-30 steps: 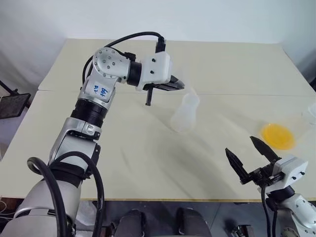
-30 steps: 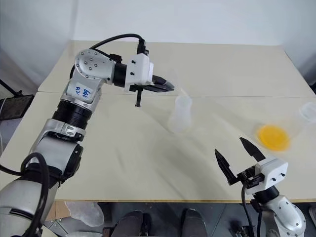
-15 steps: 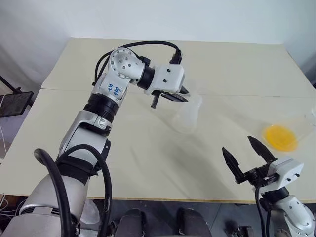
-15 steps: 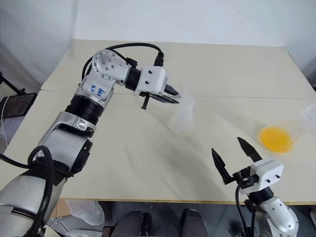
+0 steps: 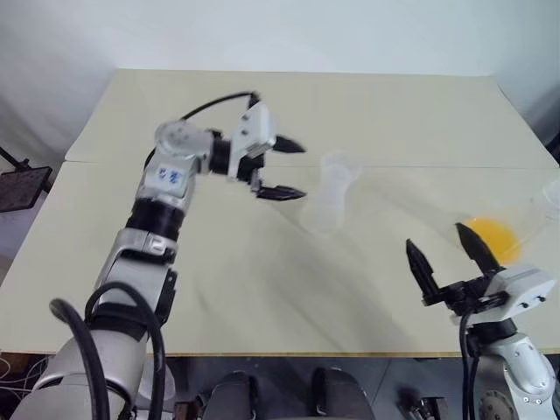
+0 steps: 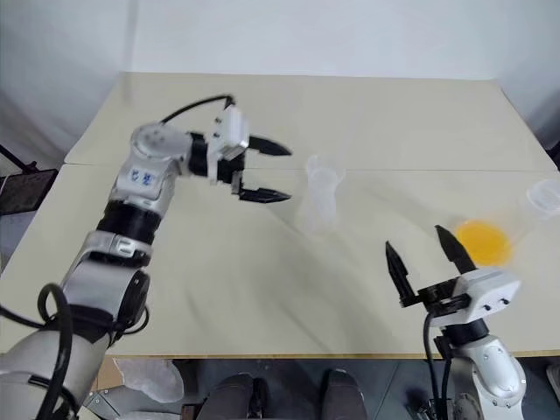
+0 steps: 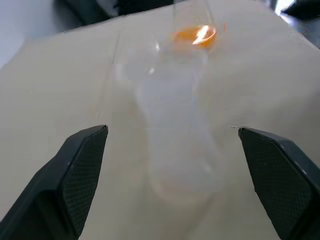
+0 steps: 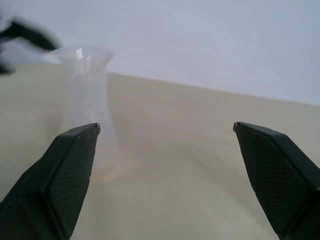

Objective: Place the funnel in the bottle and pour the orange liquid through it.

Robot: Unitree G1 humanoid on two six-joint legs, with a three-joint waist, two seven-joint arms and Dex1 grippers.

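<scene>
**A:** Judging by the flared rim on top, the funnel point(image 5: 338, 163) sits in the neck of the bottle point(image 5: 330, 203). Does that look right to you?

**B:** It looks so, though the plastic is so clear that I cannot tell how deep the stem goes. The bottle stands upright on the desk point(image 5: 394, 105). Your left jaws are spread wide just beside the bottle, on its left, holding nothing.

**A:** And the orange liquid point(image 5: 488, 236)?

**B:** It is well apart from the bottle, to its right, pooled in the clear flask point(image 6: 516, 229). Your right jaws are also wide apart and empty, between the bottle and the flask and nearer the flask.

**A:** So how do I do the pour well?

**B:** I think you should keep the left jaws level with the bottle's body, not its rim, so that you do not tip the funnel. If you steady the bottle, close on it gently, because it looks light and soft. Take the flask by its neck with the right jaws, bring its lip over the funnel's mouth before tilting, and tilt slowly. The funnel is small and could flood or topple.
</scene>
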